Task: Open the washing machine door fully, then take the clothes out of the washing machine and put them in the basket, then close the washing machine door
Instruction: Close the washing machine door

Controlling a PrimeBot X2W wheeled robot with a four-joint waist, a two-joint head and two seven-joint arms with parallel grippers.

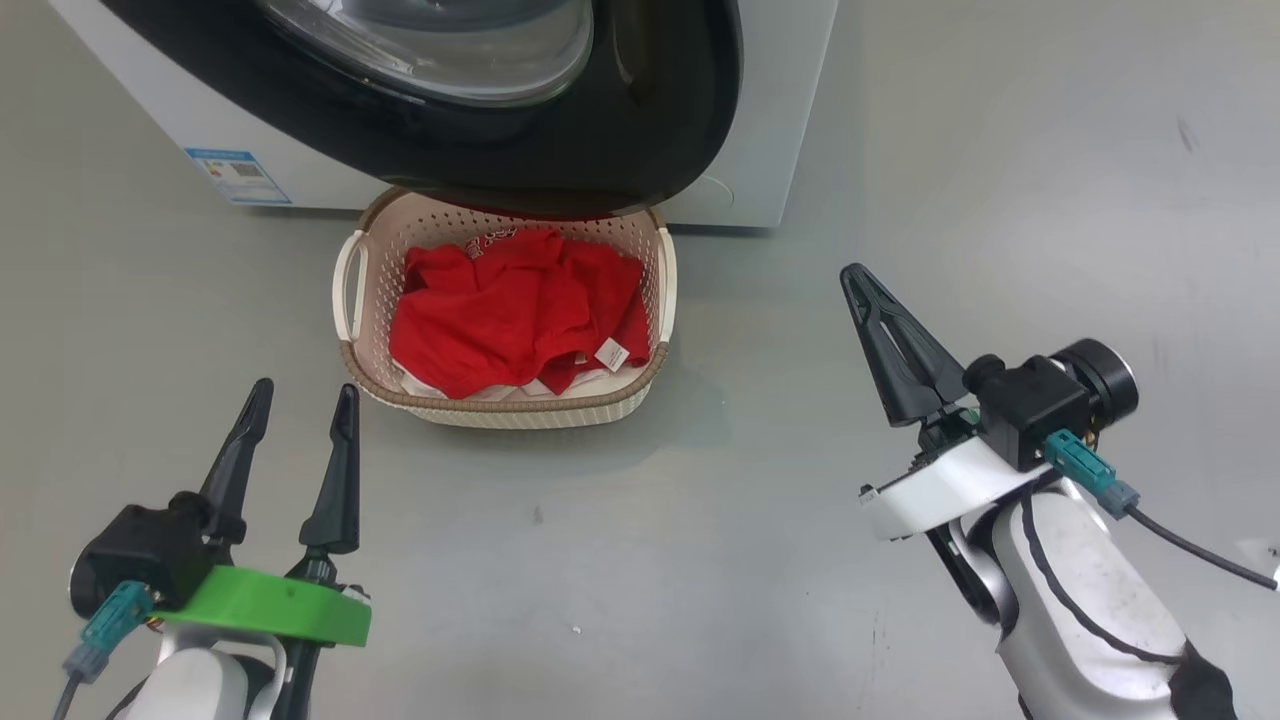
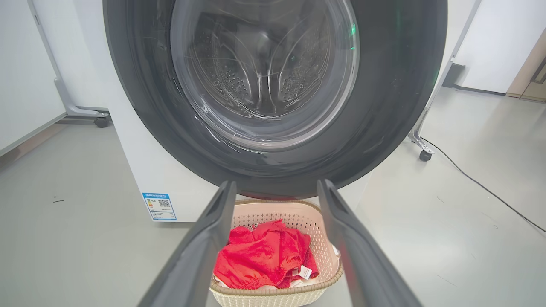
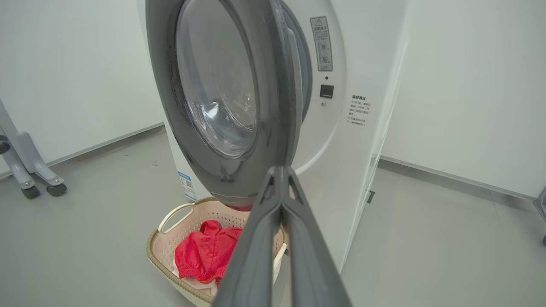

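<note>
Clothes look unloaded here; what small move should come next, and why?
Probably move the right gripper forward to press the washing machine door shut: the clothes lie in the basket, the door stands ajar, and that gripper's fingers are closed.

Smooth grey floor (image 1: 1000,150), lightly scuffed, with a small dark speck (image 1: 537,515) on its near part. White wall panels (image 3: 469,85) on the far side meet the floor at a grey skirting strip (image 3: 448,176). Far right: pale stand leg on a black castor (image 2: 425,155), with a thin black cable (image 2: 482,187) lying beside it. Far left: second castor (image 2: 101,122).
</note>
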